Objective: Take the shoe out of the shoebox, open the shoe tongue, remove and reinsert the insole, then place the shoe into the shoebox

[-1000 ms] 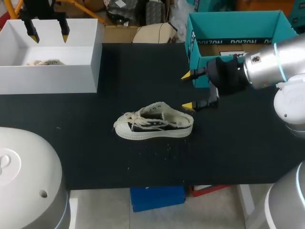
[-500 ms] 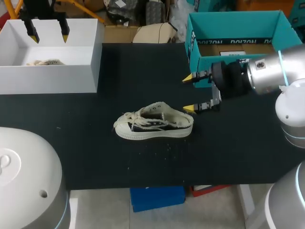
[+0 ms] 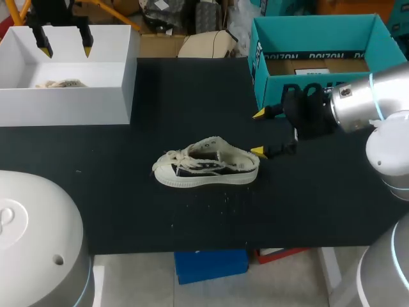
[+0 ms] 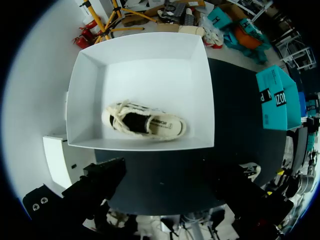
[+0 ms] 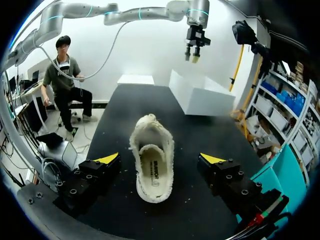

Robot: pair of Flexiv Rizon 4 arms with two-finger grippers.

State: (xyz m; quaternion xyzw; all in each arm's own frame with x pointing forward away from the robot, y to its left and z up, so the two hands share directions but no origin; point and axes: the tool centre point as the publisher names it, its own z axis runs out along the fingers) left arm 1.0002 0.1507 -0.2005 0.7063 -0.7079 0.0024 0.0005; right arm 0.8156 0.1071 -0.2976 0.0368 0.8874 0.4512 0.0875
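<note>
A cream low-top shoe (image 3: 206,165) with a dark inner lining lies on its sole in the middle of the black table (image 3: 128,204), toe to the left. My right gripper (image 3: 259,133) stands open just behind its heel, one yellow tip close to the heel. In the right wrist view the shoe (image 5: 152,162) points away, its heel between the open fingers of that gripper (image 5: 160,159). My left gripper (image 3: 64,43) hangs open high above the white shoebox (image 3: 124,70). In the left wrist view a second cream shoe (image 4: 144,122) lies inside the shoebox (image 4: 200,75), far below the left gripper (image 4: 170,177).
A teal cardboard box (image 3: 268,70) stands open at the back right, close behind my right gripper. The white shoebox fills the back left corner. A white robot base (image 3: 32,243) covers the front left of the table.
My right gripper has shifted a little toward the table's front and right, and its fingers now line up more squarely behind the shoe's heel. The left arm and both shoes have not moved.
</note>
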